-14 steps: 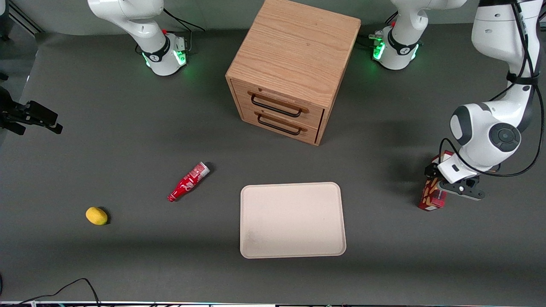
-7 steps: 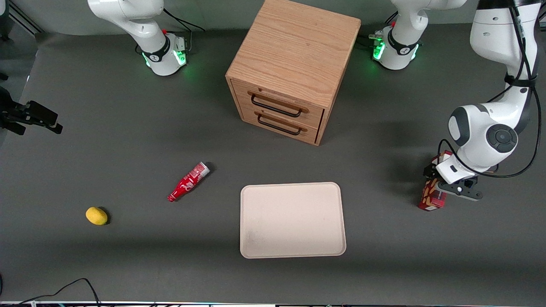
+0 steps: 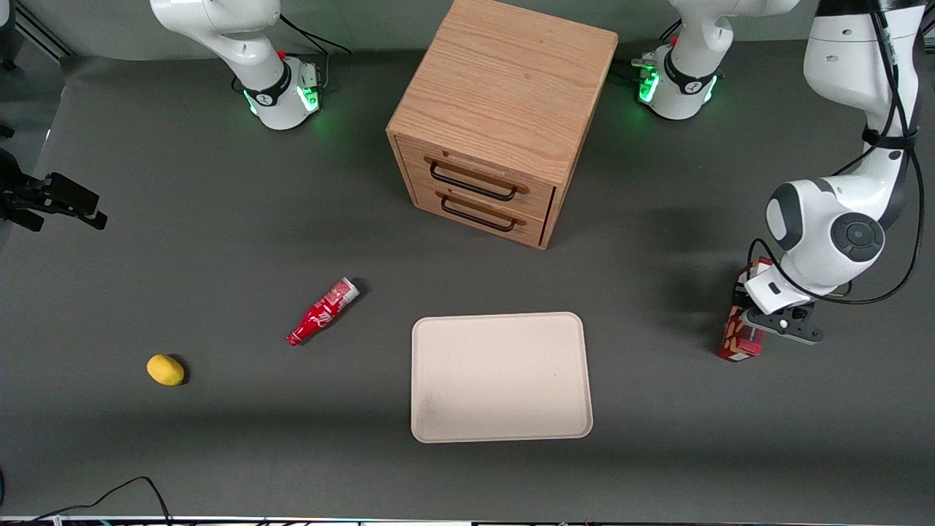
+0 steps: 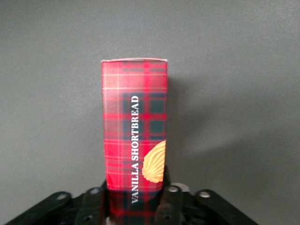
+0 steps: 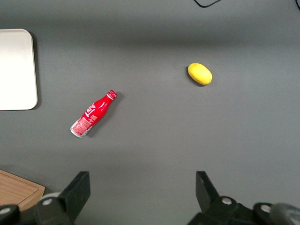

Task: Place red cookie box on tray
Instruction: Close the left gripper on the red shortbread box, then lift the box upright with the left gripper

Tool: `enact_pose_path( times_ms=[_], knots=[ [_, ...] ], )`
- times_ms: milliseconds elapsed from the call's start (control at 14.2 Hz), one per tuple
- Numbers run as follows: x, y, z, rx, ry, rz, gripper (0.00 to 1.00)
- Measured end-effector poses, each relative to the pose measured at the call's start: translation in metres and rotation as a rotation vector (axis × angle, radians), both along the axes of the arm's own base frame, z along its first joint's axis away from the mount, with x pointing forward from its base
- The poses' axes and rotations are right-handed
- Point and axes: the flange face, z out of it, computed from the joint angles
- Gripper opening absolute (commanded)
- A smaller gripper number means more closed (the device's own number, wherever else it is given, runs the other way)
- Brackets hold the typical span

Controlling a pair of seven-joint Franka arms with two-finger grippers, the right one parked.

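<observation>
- From the front view I see my gripper [image 3: 760, 321] toward the working arm's end of the table, at about 3 o'clock from the tray [image 3: 501, 377].
- Its fingers [image 4: 169, 202] are closed snugly on the broad sides of the red cookie box [image 3: 739, 334], near one end.
- The box's long edges run straight out from the jaws over grey table [image 3: 219, 219].
- Open table separates box and tray; the drawer cabinet [image 3: 500, 117] stands at 12 o'clock from the tray, well apart.
</observation>
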Motion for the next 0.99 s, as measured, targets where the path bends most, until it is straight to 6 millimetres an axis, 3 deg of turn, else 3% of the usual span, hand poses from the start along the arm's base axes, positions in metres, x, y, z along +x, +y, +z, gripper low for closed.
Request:
enact_pose_path(
  times_ms=[353, 564, 776, 987],
  knots=[
    [0.000, 0.000, 0.001, -0.001, -0.001, -0.004, 0.00],
    [0.000, -0.002, 0.014, -0.007, 0.002, -0.008, 0.00],
    [-0.003, -0.010, 0.059, -0.029, 0.040, -0.013, 0.00],
    [-0.003, -0.018, 0.134, -0.056, 0.113, -0.020, 0.00]
  ],
)
